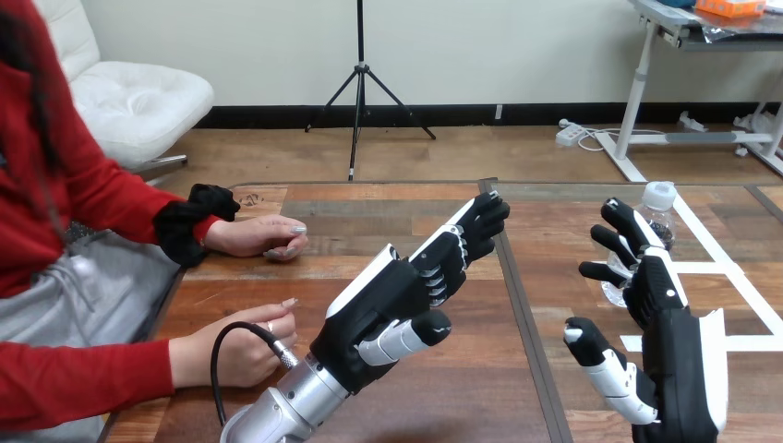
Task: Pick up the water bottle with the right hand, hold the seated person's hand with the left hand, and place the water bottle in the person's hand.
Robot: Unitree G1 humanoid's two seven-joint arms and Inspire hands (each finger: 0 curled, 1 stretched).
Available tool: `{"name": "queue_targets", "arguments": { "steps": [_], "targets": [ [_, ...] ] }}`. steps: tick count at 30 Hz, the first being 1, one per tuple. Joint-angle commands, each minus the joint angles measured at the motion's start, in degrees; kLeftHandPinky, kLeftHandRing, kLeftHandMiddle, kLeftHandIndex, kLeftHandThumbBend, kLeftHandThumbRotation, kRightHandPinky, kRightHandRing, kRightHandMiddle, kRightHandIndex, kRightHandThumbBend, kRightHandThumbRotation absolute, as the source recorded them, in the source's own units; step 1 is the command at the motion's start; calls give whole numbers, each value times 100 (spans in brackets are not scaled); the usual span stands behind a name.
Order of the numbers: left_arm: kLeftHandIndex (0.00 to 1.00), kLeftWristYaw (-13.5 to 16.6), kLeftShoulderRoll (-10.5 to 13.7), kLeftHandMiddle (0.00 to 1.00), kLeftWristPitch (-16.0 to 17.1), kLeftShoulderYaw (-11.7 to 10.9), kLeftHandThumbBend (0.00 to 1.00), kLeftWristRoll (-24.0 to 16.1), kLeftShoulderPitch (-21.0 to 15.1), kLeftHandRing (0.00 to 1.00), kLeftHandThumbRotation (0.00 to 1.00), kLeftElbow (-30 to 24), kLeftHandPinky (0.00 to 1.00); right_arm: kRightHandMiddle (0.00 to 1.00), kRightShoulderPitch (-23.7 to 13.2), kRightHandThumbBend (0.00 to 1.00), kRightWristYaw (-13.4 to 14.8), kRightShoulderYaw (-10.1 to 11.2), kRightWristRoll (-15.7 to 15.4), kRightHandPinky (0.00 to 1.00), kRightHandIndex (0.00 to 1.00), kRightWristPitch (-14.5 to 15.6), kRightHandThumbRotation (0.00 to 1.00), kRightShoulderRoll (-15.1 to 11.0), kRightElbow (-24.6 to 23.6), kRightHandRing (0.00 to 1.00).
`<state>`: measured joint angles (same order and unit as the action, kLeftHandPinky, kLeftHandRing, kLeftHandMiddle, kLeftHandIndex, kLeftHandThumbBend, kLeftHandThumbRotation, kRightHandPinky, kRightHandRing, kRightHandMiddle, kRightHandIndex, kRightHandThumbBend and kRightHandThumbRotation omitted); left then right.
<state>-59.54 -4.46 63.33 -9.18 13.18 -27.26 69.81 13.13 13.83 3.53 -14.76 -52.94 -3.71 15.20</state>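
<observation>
Head view, single frame.

Left hand [397,295]: it is hovering over the middle of the bench [388,217], white-shelled back turned up and to the left. Its fingers [475,221] are lying straight and close together, pointing away from the robot and slightly right, and its thumb is sticking out below them. The hand is opened out and is clasping nothing. Its silver forearm [295,397] is coming in from the bottom edge.

Right hand [657,291]: it is standing raised on the right side of the bench, well apart from the left hand. Its fingers [614,242] are spread apart and only lightly bent, and its thumb is reaching out to the left below them. Nothing is being gripped.

Water bottle [660,217]: it is standing upright on the bench just beyond the right hand's fingers, white cap on top. The fingers are covering much of its clear body. I cannot tell whether any finger is touching it, and none is wrapping round it. White tape lines [716,268] are running across the bench to the right of this hand.

Person's upper hand [258,235]: it is resting on the bench, palm down, to the left of the left hand's fingertips and apart from them.

Person's lower hand [242,349]: it is lying on the bench edge just left of the left hand's wrist, loosely curled. No contact with the robot is visible.
</observation>
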Motion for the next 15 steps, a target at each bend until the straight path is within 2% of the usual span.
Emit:
{"name": "queue_targets", "arguments": {
  "steps": [1, 11, 15],
  "targets": [
    [100, 80, -193, 100, 76, 23, 100, 6, -216, 100, 81, -21, 100, 90, -293, 100, -45, 61, 72, 71, 88, -130, 80, -109, -148, 86],
    [100, 172, -170, 100, 155, 6, 100, -4, -206, 100, 81, -34, 100, 89, -346, 100, -61, 36, 48, 70, 87, -63, 80, -157, -178, 85],
    [100, 186, -142, 100, 145, -6, 100, 14, -205, 100, 81, -34, 100, 89, -373, 100, -23, 44, -74, 69, 88, -7, 81, -146, -220, 85]
  ]
}}
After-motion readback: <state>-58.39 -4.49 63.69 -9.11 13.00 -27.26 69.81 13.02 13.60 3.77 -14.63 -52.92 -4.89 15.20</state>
